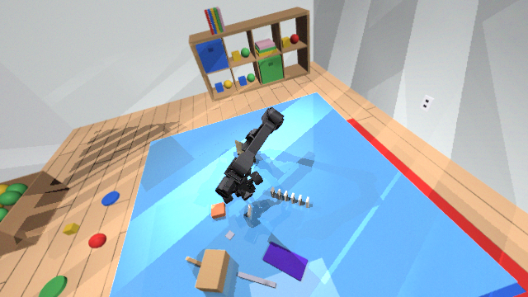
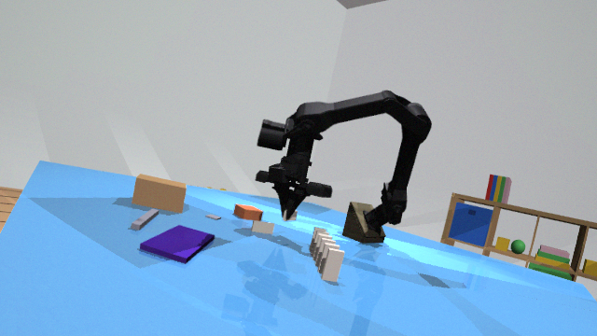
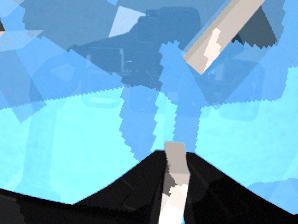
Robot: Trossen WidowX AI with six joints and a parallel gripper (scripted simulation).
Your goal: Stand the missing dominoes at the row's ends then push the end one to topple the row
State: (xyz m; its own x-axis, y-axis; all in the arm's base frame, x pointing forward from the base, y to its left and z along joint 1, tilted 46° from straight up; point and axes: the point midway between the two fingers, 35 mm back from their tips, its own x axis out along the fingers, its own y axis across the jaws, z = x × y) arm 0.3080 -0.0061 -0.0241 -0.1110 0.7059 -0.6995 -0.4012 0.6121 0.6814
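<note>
With the gripper [image 2: 290,212] clamped on one loose domino [image 3: 174,163] at the table [image 1: 371,231], near the standing row [image 1: 289,196], a second domino [image 2: 263,227] lies flat, so placement and the final push remain outstanding.

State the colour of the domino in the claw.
Pale off-white domino, clearest in the wrist view between the black claw fingers.

Pale grey walls [image 1: 103,49] rise behind the bench's far edge; a plank floor [image 1: 124,124] runs past its left edge; a wooden cubby shelf [image 1: 247,25] stands beyond the far corner; a white wall socket [image 1: 426,102] sits past the right edge.
</note>
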